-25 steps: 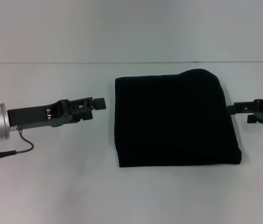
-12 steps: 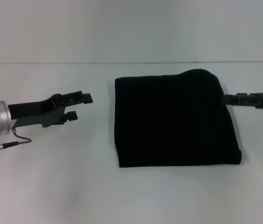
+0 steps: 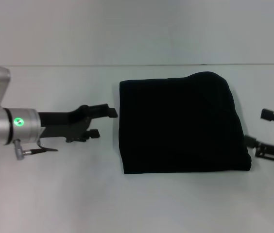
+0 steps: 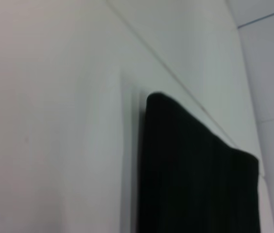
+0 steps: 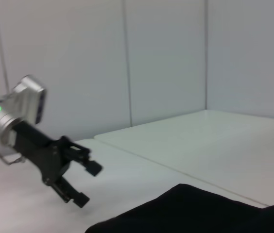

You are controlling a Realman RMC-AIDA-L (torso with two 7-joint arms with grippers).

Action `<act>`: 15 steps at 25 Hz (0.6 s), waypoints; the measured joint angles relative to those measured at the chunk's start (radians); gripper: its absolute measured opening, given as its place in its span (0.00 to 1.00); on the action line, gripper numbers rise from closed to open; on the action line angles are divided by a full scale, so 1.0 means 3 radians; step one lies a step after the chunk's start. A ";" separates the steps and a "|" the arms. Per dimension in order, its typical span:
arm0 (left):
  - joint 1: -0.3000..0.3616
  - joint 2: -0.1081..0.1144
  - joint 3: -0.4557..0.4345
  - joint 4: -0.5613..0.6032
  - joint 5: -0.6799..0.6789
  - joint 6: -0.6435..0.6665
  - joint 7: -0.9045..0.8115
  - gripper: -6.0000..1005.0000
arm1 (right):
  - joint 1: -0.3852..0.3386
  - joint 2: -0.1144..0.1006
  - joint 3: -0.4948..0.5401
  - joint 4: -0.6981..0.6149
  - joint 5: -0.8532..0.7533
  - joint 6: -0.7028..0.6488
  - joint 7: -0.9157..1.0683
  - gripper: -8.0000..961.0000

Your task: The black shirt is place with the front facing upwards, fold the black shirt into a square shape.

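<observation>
While the black shirt [image 3: 180, 124] lies folded square between both arms, the left gripper [image 3: 104, 122], spread open and empty, sits just beside its left edge, the right gripper [image 3: 259, 130] likewise open and empty.

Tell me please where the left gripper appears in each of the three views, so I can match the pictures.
Head view: the left gripper is left of centre, open, beside the black shirt, apart from it.
Left wrist view: not in it; only the shirt's edge shows.
Right wrist view: it is at lower left, open, beyond the shirt.
Shared landmark: the black shirt.
</observation>
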 joint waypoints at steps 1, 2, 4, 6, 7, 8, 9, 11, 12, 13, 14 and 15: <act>-0.0015 -0.0017 0.0063 0.0000 0.0000 -0.0039 -0.0062 0.94 | -0.0030 0.0038 0.0005 0.0000 -0.0007 -0.0003 -0.0121 0.98; -0.0025 -0.0033 0.0123 0.0000 0.0000 -0.0071 -0.0110 0.94 | -0.0055 0.0068 0.0007 0.0000 -0.0013 -0.0005 -0.0211 0.98; -0.0041 -0.0057 0.0237 0.0000 0.0000 -0.0158 -0.0196 0.94 | -0.0082 0.0105 0.0003 0.0001 -0.0020 -0.0011 -0.0289 0.98; -0.0048 -0.0079 0.0279 0.0000 0.0000 -0.0195 -0.0217 0.94 | -0.0091 0.0115 0.0000 0.0016 -0.0021 -0.0026 -0.0306 0.98; -0.0055 -0.0094 0.0291 0.0000 0.0000 -0.0210 -0.0219 0.94 | -0.0092 0.0116 0.0001 0.0023 -0.0021 -0.0035 -0.0307 0.98; -0.0058 -0.0100 0.0297 0.0000 0.0000 -0.0213 -0.0219 0.94 | -0.0093 0.0116 0.0004 0.0029 -0.0021 -0.0051 -0.0308 0.98; -0.0069 -0.0115 0.0308 0.0001 0.0000 -0.0224 -0.0219 0.94 | -0.0095 0.0116 0.0006 0.0032 -0.0021 -0.0066 -0.0309 0.98; -0.0085 -0.0159 0.0326 0.0004 -0.0001 -0.0254 -0.0211 0.94 | -0.0097 0.0115 0.0008 0.0036 -0.0021 -0.0096 -0.0310 0.98; -0.0092 -0.0185 0.0338 0.0006 -0.0001 -0.0273 -0.0206 0.94 | -0.0098 0.0115 0.0008 0.0036 -0.0021 -0.0111 -0.0310 0.98; -0.0103 -0.0210 0.0359 0.0009 -0.0001 -0.0305 -0.0201 0.94 | -0.0098 0.0115 0.0005 0.0037 -0.0021 -0.0123 -0.0310 0.98; -0.0111 -0.0225 0.0384 0.0009 -0.0001 -0.0338 -0.0200 0.94 | -0.0098 0.0116 0.0001 0.0038 -0.0021 -0.0132 -0.0310 0.98; -0.0117 -0.0240 0.0409 0.0009 -0.0001 -0.0370 -0.0200 0.94 | -0.0099 0.0116 -0.0004 0.0039 -0.0021 -0.0139 -0.0310 0.98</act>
